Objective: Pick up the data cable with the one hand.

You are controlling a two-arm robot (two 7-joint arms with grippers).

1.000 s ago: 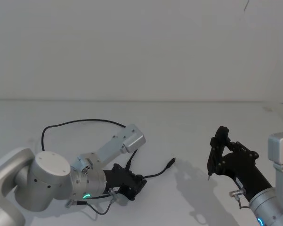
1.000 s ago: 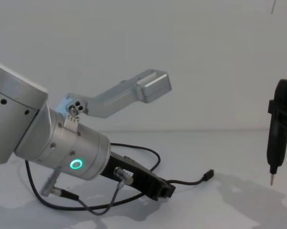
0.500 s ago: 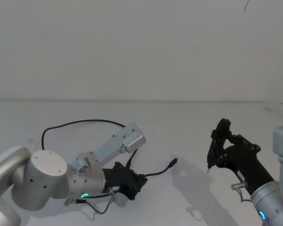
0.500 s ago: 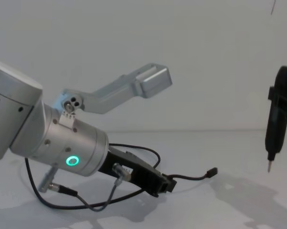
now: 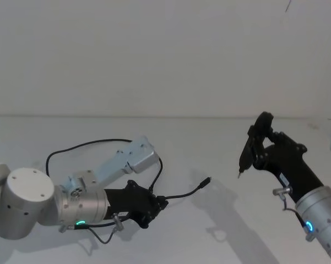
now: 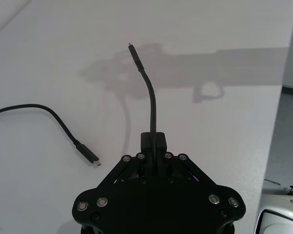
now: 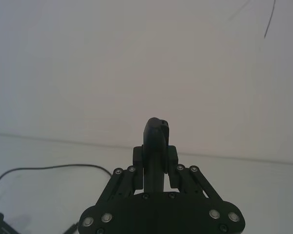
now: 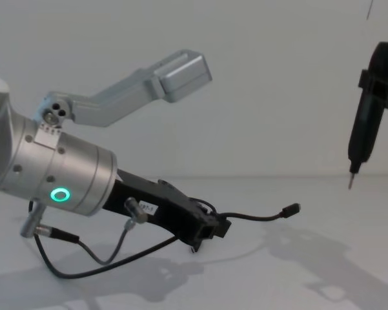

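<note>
The data cable is a thin black cord looping over the white table behind my left arm. My left gripper is shut on it close to one end and holds that stretch above the table. From the left gripper the free plug sticks out into the air to the right. In the left wrist view the cable rises from the shut left gripper, and the other plug lies on the table. My right gripper hangs raised at the right.
The right gripper is shut on a black pen-shaped tool whose metal tip points down, well above the table. A short grey wire dangles under the left wrist. The table's edge lies beyond the plug.
My left gripper has risen with the cable, lifting the free plug higher. The right arm has lifted the pen tool higher.
</note>
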